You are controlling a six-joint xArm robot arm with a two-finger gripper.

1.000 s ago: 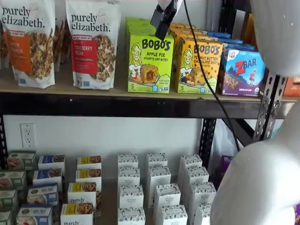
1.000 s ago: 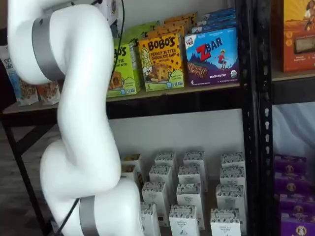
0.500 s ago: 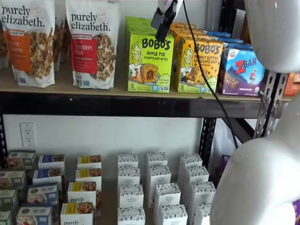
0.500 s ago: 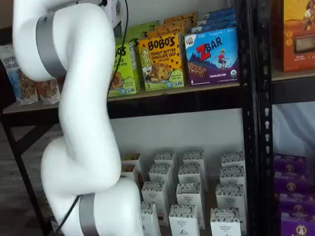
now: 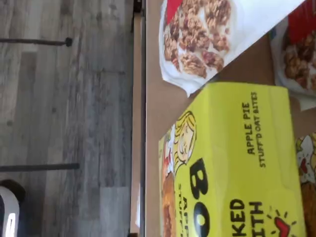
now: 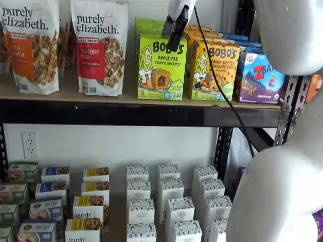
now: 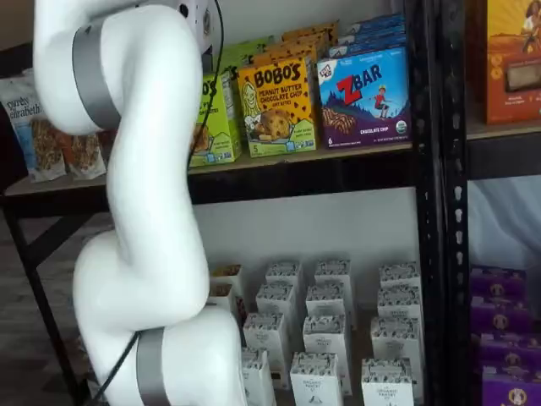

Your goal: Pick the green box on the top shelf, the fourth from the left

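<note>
The gripper (image 6: 174, 31) has edged down in front of the green box (image 6: 161, 68) – whether its fingers are parted or closed I cannot tell. The green box stands untouched on the top shelf (image 6: 126, 114), so the grasp looks near.

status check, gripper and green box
Gripper in front of the green box, fingers side-on, state unclear. Box upright on the top shelf, not gripped. Nothing blocking.

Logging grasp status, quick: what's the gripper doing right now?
Gripper: cannot be told; black fingers seen side-on before the green box, holding nothing visible.
</note>
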